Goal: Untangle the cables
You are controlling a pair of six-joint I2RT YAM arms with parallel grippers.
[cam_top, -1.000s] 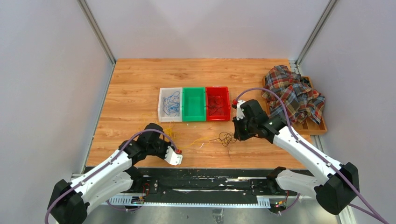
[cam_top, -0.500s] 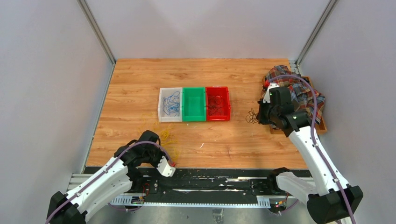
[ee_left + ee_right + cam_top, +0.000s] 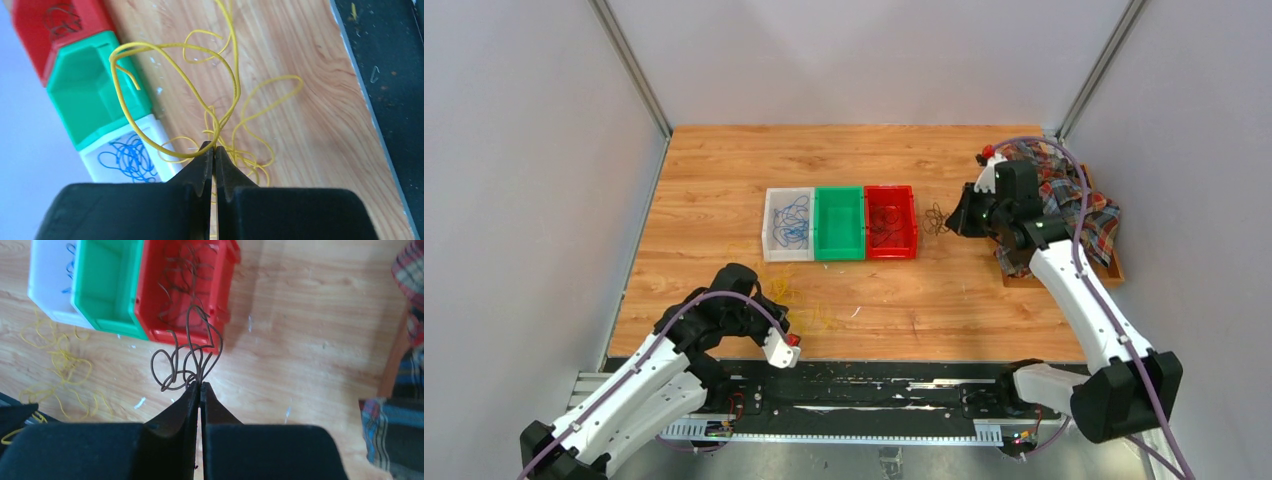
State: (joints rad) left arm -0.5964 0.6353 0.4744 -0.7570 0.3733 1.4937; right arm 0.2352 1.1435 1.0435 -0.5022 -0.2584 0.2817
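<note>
The left gripper (image 3: 214, 150), low over the table's (image 3: 724, 180) near edge, has its fingers pinched fully together on a yellow cable (image 3: 216, 131), whose loops rise clear of the wood. More loose yellow cables (image 3: 809, 318) lie on the table just beside it. Farther out, the right gripper (image 3: 200, 386) is clamped tight on a dark brown cable (image 3: 187, 365), which hangs in curls just right of the red bin (image 3: 890, 221). That bin holds other dark cables (image 3: 182, 275); the green bin (image 3: 839, 222) is beside it, and the white bin (image 3: 788, 224) holds blue cables (image 3: 792, 220). A plaid cloth (image 3: 1064, 200) lies at the far right.
</note>
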